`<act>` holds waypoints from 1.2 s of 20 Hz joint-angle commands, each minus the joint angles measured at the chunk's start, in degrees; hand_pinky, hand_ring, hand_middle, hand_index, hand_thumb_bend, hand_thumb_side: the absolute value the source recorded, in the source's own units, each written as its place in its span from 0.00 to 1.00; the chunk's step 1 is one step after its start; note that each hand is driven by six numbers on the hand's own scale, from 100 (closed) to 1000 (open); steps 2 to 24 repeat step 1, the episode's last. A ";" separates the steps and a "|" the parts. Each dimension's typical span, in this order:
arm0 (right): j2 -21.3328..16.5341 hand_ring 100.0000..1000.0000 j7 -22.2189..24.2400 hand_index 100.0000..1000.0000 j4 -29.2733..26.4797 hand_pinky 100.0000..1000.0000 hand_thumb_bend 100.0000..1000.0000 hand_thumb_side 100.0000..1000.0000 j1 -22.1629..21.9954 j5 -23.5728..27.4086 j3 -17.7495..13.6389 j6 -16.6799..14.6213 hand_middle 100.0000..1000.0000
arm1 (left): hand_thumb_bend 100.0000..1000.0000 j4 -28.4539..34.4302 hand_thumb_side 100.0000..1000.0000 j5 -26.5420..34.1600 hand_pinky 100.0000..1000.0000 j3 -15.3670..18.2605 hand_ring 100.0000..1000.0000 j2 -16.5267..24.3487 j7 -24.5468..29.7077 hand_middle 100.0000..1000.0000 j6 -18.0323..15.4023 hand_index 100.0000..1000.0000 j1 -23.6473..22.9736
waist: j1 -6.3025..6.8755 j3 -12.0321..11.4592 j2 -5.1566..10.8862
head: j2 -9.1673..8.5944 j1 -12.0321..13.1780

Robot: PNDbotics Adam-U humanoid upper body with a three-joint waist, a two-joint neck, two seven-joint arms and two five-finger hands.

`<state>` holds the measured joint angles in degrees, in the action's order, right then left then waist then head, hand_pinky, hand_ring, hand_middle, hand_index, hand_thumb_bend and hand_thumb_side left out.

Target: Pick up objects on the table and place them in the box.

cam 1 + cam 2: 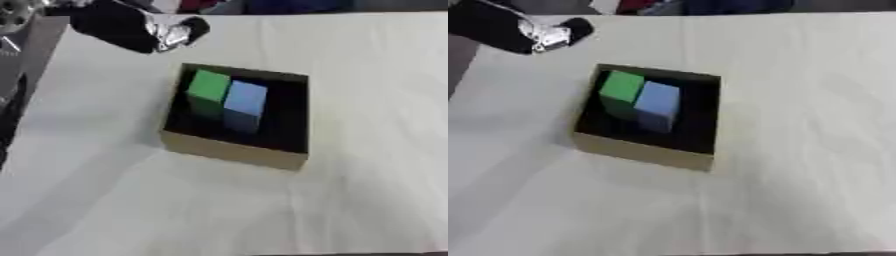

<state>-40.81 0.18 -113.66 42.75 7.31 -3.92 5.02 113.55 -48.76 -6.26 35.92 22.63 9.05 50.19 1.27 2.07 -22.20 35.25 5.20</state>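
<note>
Colours as I see them from here

Tan box (232, 152) with a black inside, centre frame; green block (209, 86) and light blue block (246, 98) in it; cream tablecloth (367, 100); black-and-silver hand (171, 32), upper left.

Both views look down from the robot's head onto the table (367, 200), from fairly high and at a moderate distance, so that the box (232, 152) sits near the middle of each. The table lies slightly askew (its far edge runs along the top of each picture). The two share nearly the whole scene; in the right eye view the box (642, 152) stands somewhat further left than in the left eye view
</note>
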 commanded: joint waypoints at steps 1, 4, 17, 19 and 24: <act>-2.32 0.87 -0.91 0.83 -0.93 0.91 0.22 0.46 0.25 0.96 -0.92 -0.87 0.72 | 0.29 1.04 0.70 6.58 0.82 1.96 0.82 1.70 -14.04 0.73 3.55 0.86 -1.24 | -0.25 -0.08 1.29 | -0.23 -0.06; -2.32 0.87 -0.91 0.83 -0.93 0.91 0.22 0.46 0.25 0.96 -0.92 -0.87 0.72 | 0.29 1.04 0.70 6.58 0.82 1.96 0.82 1.70 -14.04 0.73 3.55 0.86 -1.24 | -0.25 -0.08 1.29 | -0.23 -0.06; -2.32 0.87 -0.91 0.83 -0.93 0.91 0.22 0.46 0.25 0.96 -0.92 -0.87 0.72 | 0.29 1.04 0.70 6.58 0.82 1.96 0.82 1.70 -14.04 0.73 3.55 0.86 -1.24 | -0.25 -0.08 1.29 | -0.23 -0.06; -2.32 0.87 -0.91 0.83 -0.93 0.91 0.22 0.46 0.25 0.96 -0.92 -0.87 0.72 | 0.29 1.04 0.70 6.58 0.82 1.96 0.82 1.70 -14.04 0.73 3.55 0.86 -1.24 | -0.25 -0.08 1.29 | -0.23 -0.06; -2.32 0.87 -0.91 0.83 -0.93 0.91 0.22 0.46 0.25 0.96 -0.92 -0.87 0.72 | 0.29 1.04 0.70 6.58 0.82 1.96 0.82 1.70 -14.04 0.73 3.55 0.86 -1.24 | -0.25 -0.08 1.29 | -0.23 -0.06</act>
